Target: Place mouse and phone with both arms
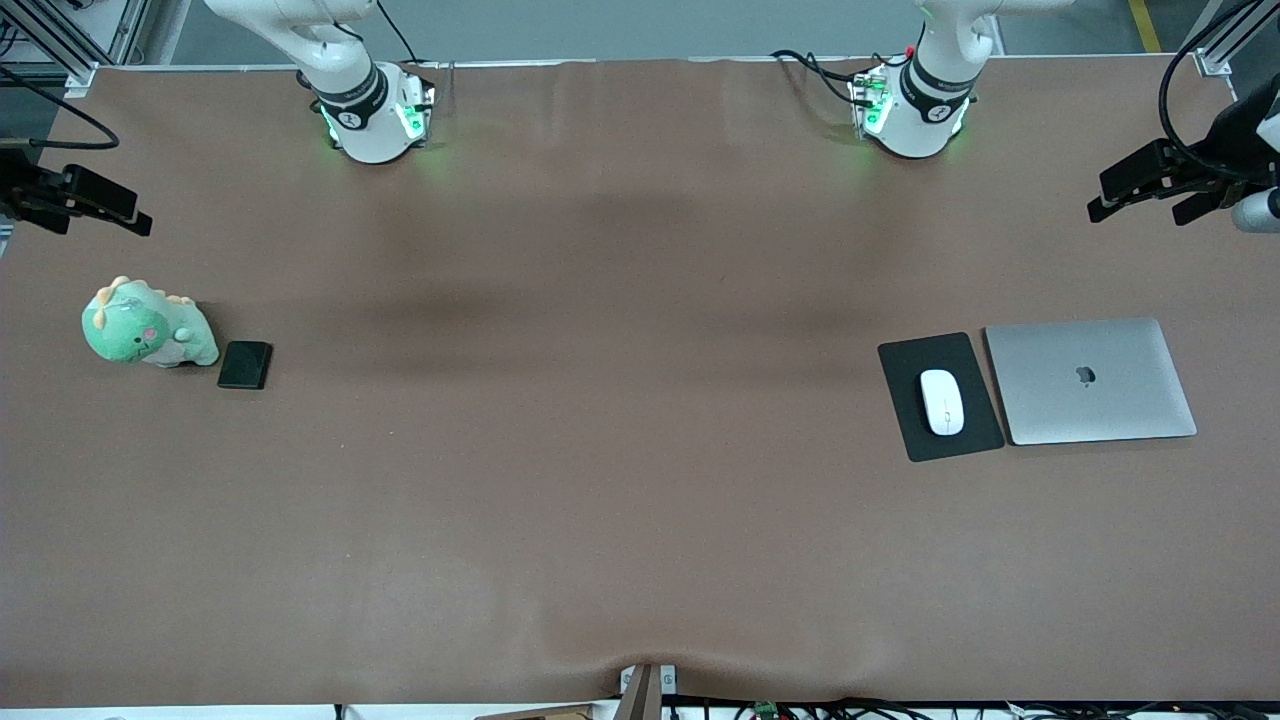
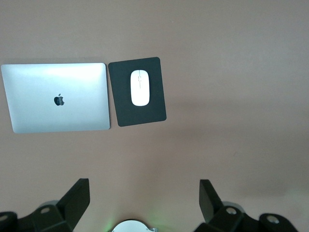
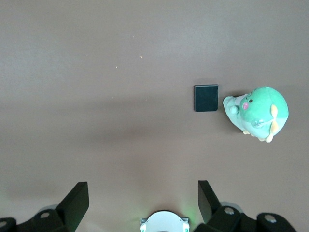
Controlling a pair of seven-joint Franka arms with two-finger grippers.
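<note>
The small white oval mouse [image 1: 941, 402] lies on a matte black pad [image 1: 905, 360] beside a silver closed laptop [image 1: 1090, 380], toward the left arm's end. The small black glossy phone [image 1: 245, 364] lies beside a green plush dinosaur [image 1: 145, 325], toward the right arm's end. The left gripper [image 2: 144, 200] and the right gripper [image 3: 143, 199] hang high over the table, both released and holding nothing.

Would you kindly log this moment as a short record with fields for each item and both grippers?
mouse: on the black pad, beside the closed laptop, toward the left arm's end
phone: flat on the table, beside the green plush toy, toward the right arm's end
left gripper: open, empty, raised above the table
right gripper: open, empty, raised above the table
</note>
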